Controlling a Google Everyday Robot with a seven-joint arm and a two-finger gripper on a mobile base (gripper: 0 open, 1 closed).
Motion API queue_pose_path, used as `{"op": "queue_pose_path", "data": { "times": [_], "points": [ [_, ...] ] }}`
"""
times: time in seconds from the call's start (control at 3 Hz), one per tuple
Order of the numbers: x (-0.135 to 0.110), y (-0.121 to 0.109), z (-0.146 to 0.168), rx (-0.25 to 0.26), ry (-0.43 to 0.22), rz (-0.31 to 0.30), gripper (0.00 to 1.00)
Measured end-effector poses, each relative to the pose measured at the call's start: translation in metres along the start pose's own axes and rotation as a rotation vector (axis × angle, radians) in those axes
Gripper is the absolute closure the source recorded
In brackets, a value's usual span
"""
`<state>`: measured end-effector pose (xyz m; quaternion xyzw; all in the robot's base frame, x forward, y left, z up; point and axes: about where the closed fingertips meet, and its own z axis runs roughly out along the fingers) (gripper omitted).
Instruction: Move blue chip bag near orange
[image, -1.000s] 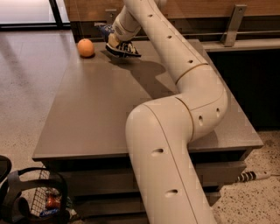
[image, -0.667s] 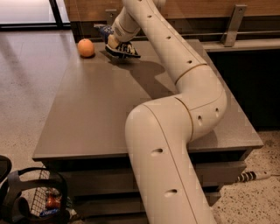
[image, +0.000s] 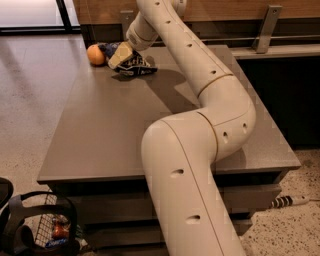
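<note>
The table (image: 100, 130) carries the blue chip bag (image: 139, 65), lying just beside the orange (image: 95, 55). The gripper (image: 121, 56) rests on the bag's end nearest the orange; whether it pinches I cannot tell. It should release gently and rise straight up, so the orange does not roll.

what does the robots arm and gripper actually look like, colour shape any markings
The arm is smooth cream-white: thick rounded tubes meeting at bulbous joints, dotted with small dark oval holes, with no cables showing on it. The gripper is a yellowish wedge-shaped tip, at the far left corner of the table, over the blue chip bag and beside the orange.
</note>
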<state>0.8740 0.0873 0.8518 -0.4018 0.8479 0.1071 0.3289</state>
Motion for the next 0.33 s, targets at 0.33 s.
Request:
{"op": "queue_pose_path", "data": {
  "times": [0.33],
  "points": [
    [0.0, 0.0001, 0.0001, 0.0, 0.0, 0.0, 0.0]
  ]
}}
